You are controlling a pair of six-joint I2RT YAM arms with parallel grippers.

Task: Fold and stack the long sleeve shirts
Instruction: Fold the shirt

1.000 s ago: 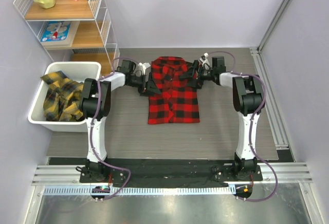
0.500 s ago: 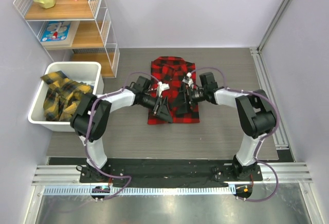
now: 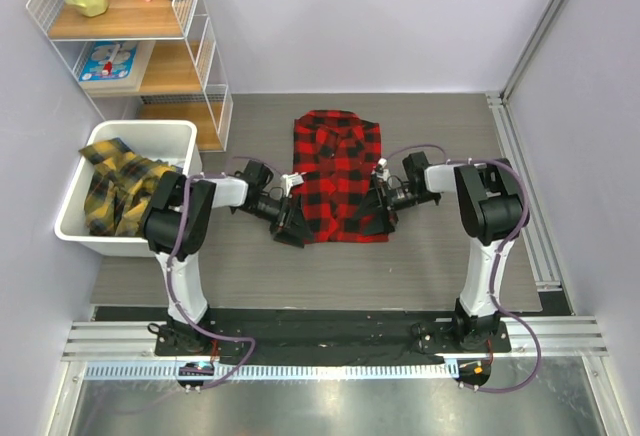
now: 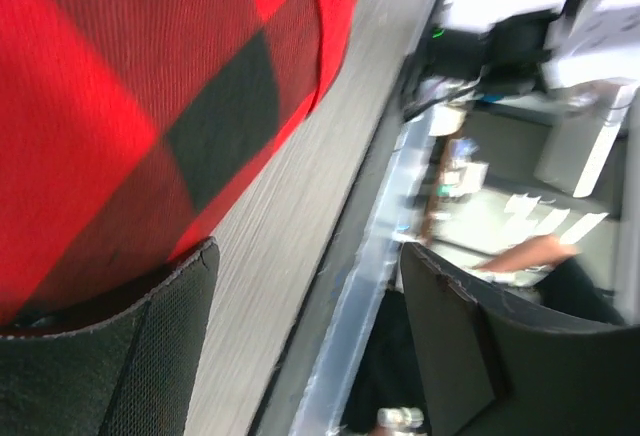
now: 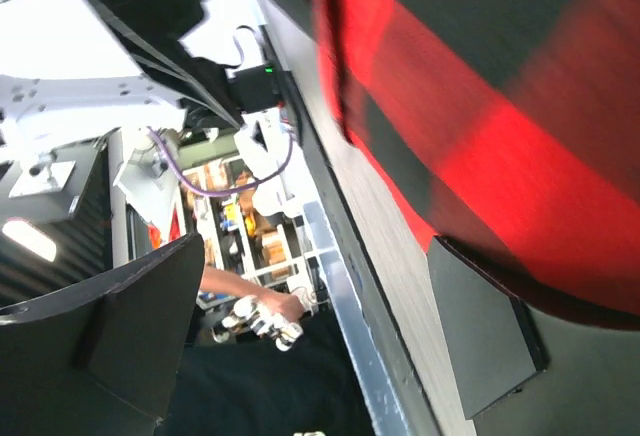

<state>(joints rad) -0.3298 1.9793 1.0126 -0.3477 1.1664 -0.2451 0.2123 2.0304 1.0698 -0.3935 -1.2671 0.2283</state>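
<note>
From above, the left fingers [image 3: 292, 228] and right fingers [image 3: 388, 214] at the lower corners of the red-and-black shirt [image 3: 338, 178] are too small to tell if they touch cloth. Both wrist views cut the shirt off at their edges, with everything past the table [image 3: 250, 266] blurred. The yellow-and-black shirts [image 3: 120, 191] heaped in the white bin [image 3: 110, 246] cannot be counted.

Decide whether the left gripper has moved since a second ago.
Yes. The left gripper drew back toward its base, now level with the near wall of the bin.
</note>
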